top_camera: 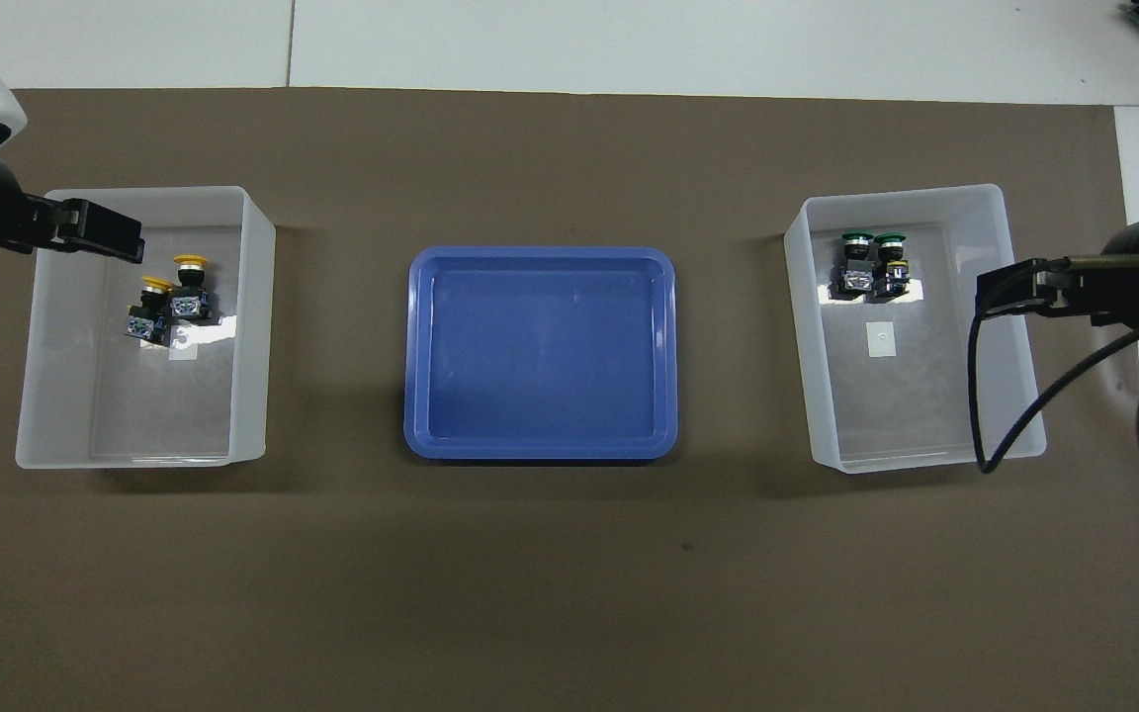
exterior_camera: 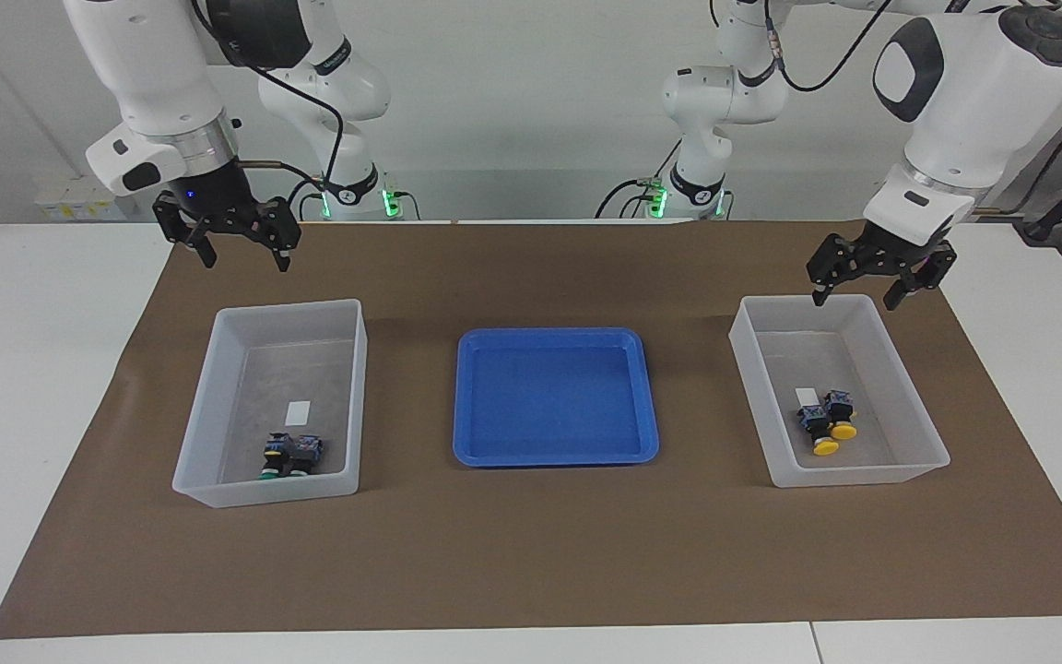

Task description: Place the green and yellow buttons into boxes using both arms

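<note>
Two yellow-capped buttons (exterior_camera: 831, 426) (top_camera: 172, 292) lie together in the translucent box (exterior_camera: 863, 477) (top_camera: 134, 460) at the left arm's end of the table. Two green-capped buttons (exterior_camera: 291, 456) (top_camera: 871, 262) lie together in the matching box (exterior_camera: 264, 495) (top_camera: 925, 462) at the right arm's end. My left gripper (exterior_camera: 863, 293) (top_camera: 100, 234) is open and empty, raised over the yellow buttons' box. My right gripper (exterior_camera: 243, 254) (top_camera: 1009, 292) is open and empty, raised over the outer wall of the green buttons' box.
A shallow blue tray (exterior_camera: 554, 336) (top_camera: 540, 255) sits between the two boxes with nothing in it. All three stand on a brown mat (exterior_camera: 531, 553) that covers most of the white table.
</note>
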